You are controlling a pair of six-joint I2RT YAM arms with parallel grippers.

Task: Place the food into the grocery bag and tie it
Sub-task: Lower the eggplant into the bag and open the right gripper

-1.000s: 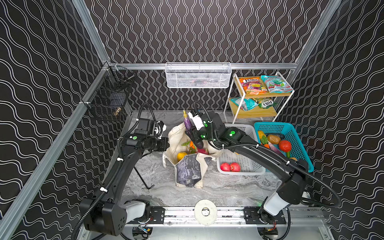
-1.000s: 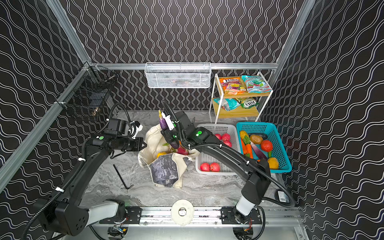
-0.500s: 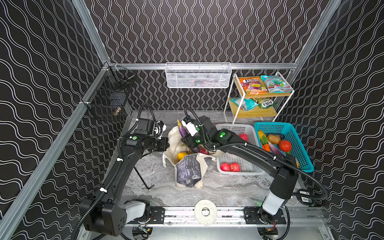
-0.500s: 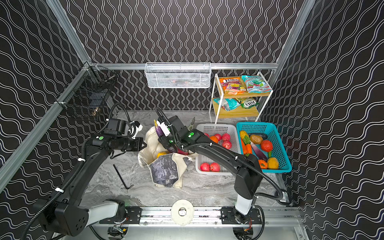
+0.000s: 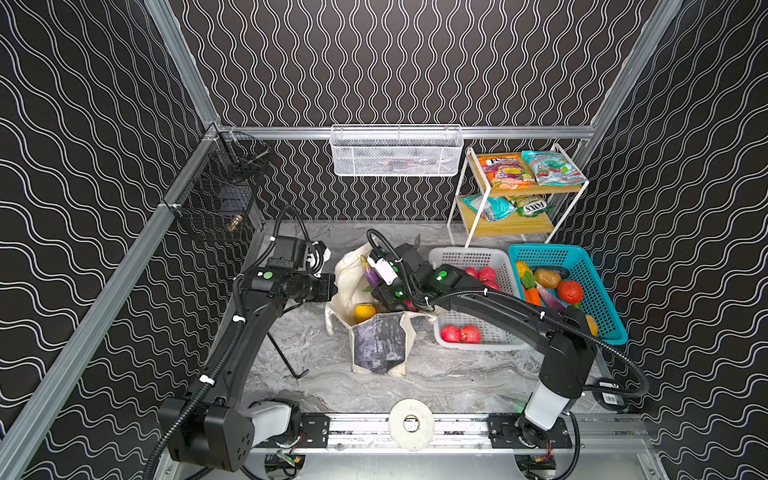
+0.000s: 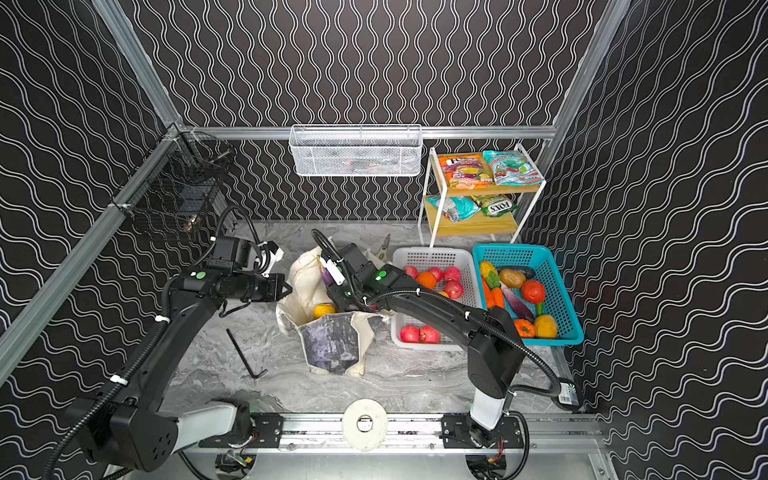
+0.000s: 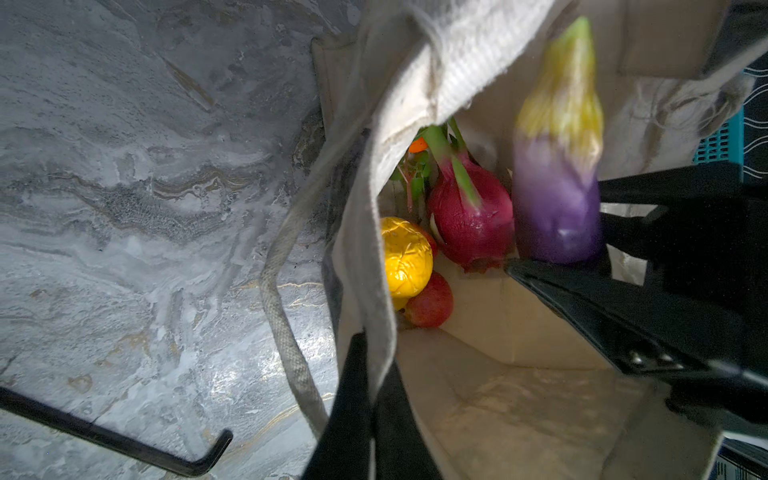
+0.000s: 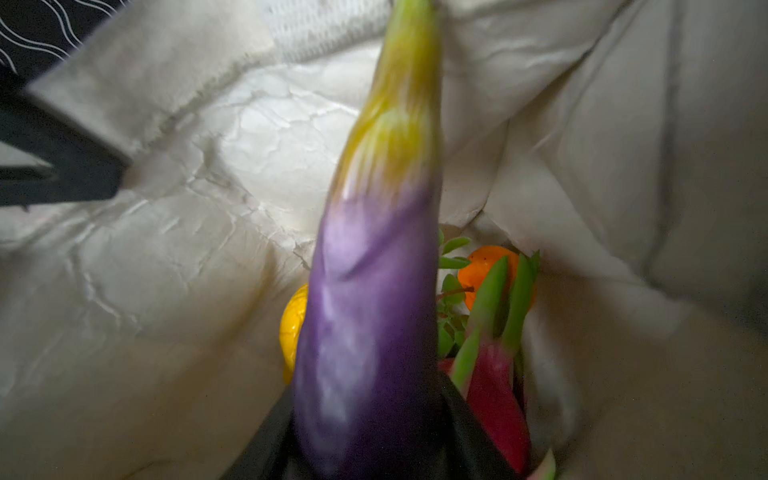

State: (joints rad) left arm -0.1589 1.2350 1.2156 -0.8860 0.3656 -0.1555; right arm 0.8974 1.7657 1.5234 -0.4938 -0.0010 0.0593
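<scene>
At the centre of both top views, the bag point(image 5: 376, 345) is stood open, its rim pinched at the left by the closed left gripper point(image 7: 363, 374). Over the last second the right gripper point(image 5: 377, 286) has been lowered from above the bag into its mouth, so this item is judged nearly placed, with release not yet made. Its jaws are kept partly apart, clamped on the eggplant point(image 8: 365, 332), stem end up. Beneath, a red onion point(image 7: 469, 224), a lemon point(image 7: 405, 257) and an apple point(image 7: 430, 305) are seen.
</scene>
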